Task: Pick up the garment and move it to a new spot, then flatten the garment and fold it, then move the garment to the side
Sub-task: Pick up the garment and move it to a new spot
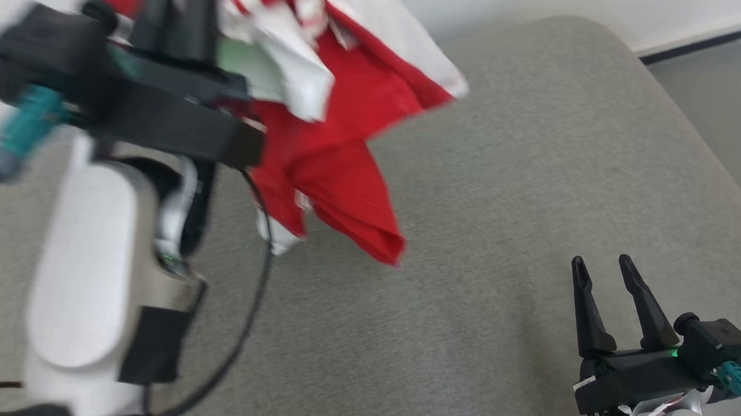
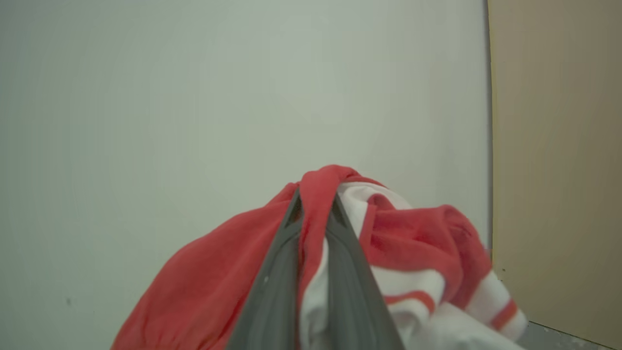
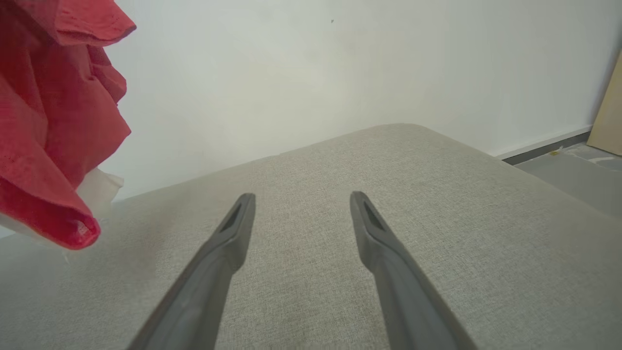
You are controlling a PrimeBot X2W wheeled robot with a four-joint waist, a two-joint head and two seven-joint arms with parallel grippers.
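Left claw [image 2: 316, 199] is carrying the garment [image 1: 336, 171] in the air: the pick-up-and-move step is under way.

The left claw is pinching a red fold between its nearly closed fingers, and the red-and-white garment is hanging bunched above the left part of the grey padded surface [image 1: 535, 159]. The right claw [image 1: 601, 261] is waiting low at the near right, fingers spread and holding nothing. Next, I judge, the left arm is needing to lower the cloth onto bare padding and let go, so that both claws can spread it flat. The head view is blurring the arm and cloth, and its top edge is cutting off the garment's upper part. What kind of garment it is, and whether its lowest white corner is brushing the padding, I cannot tell.
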